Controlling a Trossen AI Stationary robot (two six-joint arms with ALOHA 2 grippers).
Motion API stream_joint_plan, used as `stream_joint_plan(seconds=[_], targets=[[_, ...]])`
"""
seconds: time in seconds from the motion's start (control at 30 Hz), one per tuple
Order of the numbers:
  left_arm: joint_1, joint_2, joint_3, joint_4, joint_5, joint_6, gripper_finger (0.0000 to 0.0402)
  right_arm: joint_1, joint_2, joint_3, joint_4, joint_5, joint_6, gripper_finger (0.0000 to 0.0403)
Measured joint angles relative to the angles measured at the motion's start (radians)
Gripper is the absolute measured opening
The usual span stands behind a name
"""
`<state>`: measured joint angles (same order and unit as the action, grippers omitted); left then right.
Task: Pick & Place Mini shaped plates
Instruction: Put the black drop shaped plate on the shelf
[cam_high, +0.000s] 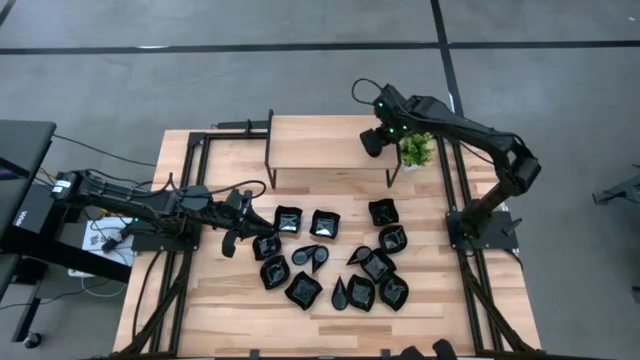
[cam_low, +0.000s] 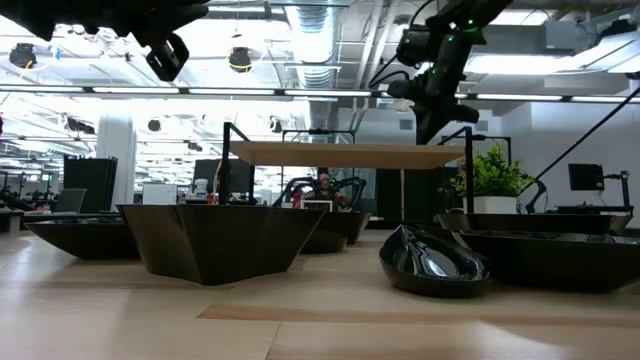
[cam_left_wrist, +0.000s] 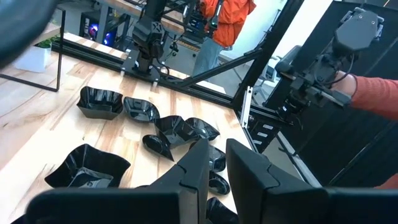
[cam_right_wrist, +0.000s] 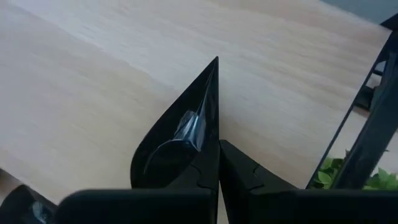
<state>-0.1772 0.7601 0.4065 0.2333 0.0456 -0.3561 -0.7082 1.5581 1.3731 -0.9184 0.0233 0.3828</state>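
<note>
The right gripper (cam_high: 374, 140) hangs over the raised wooden shelf (cam_high: 330, 140) at the table's 12 o'clock, near the shelf's right edge, just beside the small potted plant (cam_high: 416, 150). Its jaws are closed on a teardrop-shaped black plate (cam_right_wrist: 180, 134), pinched by the rim, the pointed tip aimed away from the wrist and clear of the shelf surface. The shelf top beneath is bare wood, with open room toward its left edge.

The left gripper (cam_high: 232, 240) hovers at about 9 o'clock of the table (cam_high: 230, 300), at the left fringe of the mini shaped plates (cam_high: 335, 260), just beside the nearest one. Its fingers (cam_left_wrist: 199, 165) stand slightly parted, and I cannot tell that anything sits between them.

The remaining black plates lie in a loose cluster across the table's middle, to both left and right of centre, several touching or overlapping, with narrow gaps between them. The wood at 7 o'clock and along the near edge is open. Black frame rails (cam_high: 190, 170) run along the left and right table edges.
</note>
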Motion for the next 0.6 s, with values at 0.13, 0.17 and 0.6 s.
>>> stream_joint_plan(seconds=[0.13,0.17,0.6], targets=[[0.000,0.000,0.000,0.000,0.000,0.000,0.0056,-0.007,0.000,0.000,0.003,0.003,0.000,0.0000],[0.000,0.000,0.000,0.000,0.000,0.000,0.0056,-0.009,0.000,0.000,0.002,0.002,0.000,0.0000],[0.000,0.000,0.000,0.000,0.000,0.000,0.0056,-0.028,0.000,0.000,-0.004,0.003,0.001,0.0000]])
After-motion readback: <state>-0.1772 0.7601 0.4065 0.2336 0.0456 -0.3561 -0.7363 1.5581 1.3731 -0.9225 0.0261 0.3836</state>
